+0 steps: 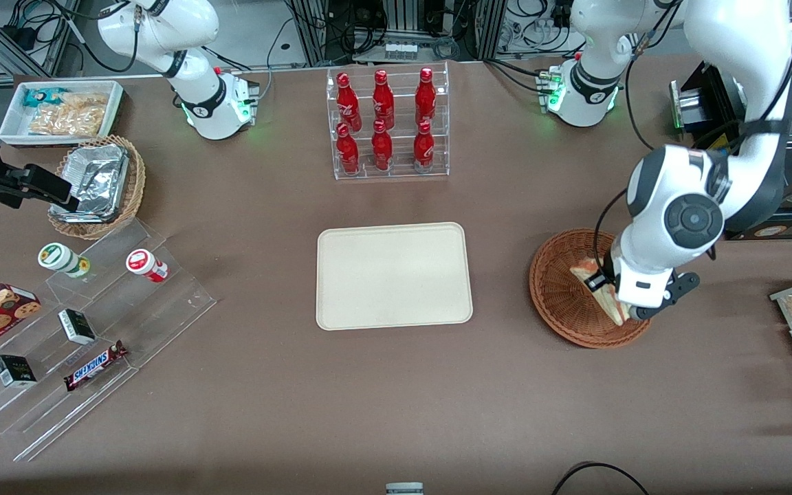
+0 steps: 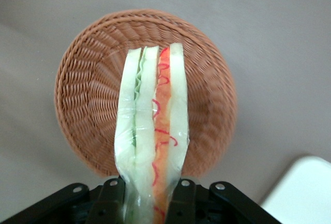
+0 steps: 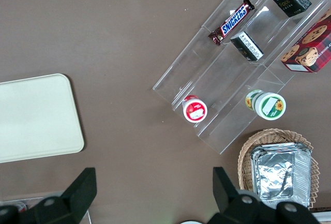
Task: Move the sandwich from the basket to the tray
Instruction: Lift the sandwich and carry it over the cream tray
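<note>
Sandwich (image 2: 152,131) half hidden by the wrist in the front view, clamped upright in the gripper (image 2: 150,195) above the basket (image 2: 83,79), arm bent downward, tray (image 1: 394,275) bare alongside.

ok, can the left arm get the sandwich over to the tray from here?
Probably yes. The gripper is shut on the sandwich above the basket, and only bare table lies between it and the tray.
</note>
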